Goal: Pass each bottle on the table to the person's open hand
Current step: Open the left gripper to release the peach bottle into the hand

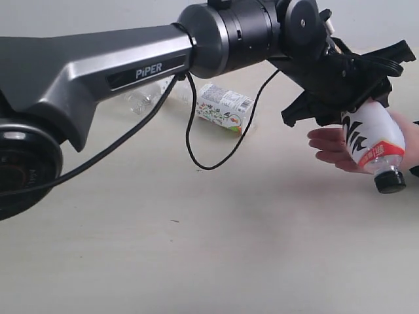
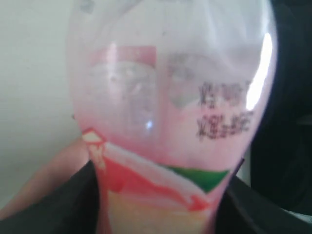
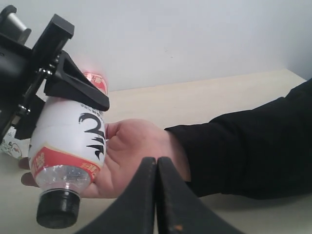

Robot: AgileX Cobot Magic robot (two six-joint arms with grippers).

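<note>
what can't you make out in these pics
Left wrist view: the held bottle fills the frame, blurred; its print is unreadable.
Exterior view: the arm and cable hide most of a clear bottle; label and cap unclear.
Exterior view: the held bottle covers the palm of the person's hand.
Right wrist view: the frame edge cuts off all but the shut tips of the right end effector.

The held bottle (image 2: pixel 170 122) fills the left wrist view, blurred and cut off by the picture's edges, its dark print unreadable. In the exterior view it covers part of the hand (image 1: pixel 325 145), whose wrist runs off the edge. The left arm (image 1: pixel 98 72) hides part of a clear bottle (image 1: pixel 139 99). The right wrist view's edge leaves only a sliver of a labelled object (image 3: pixel 6 146), too little to identify.
</note>
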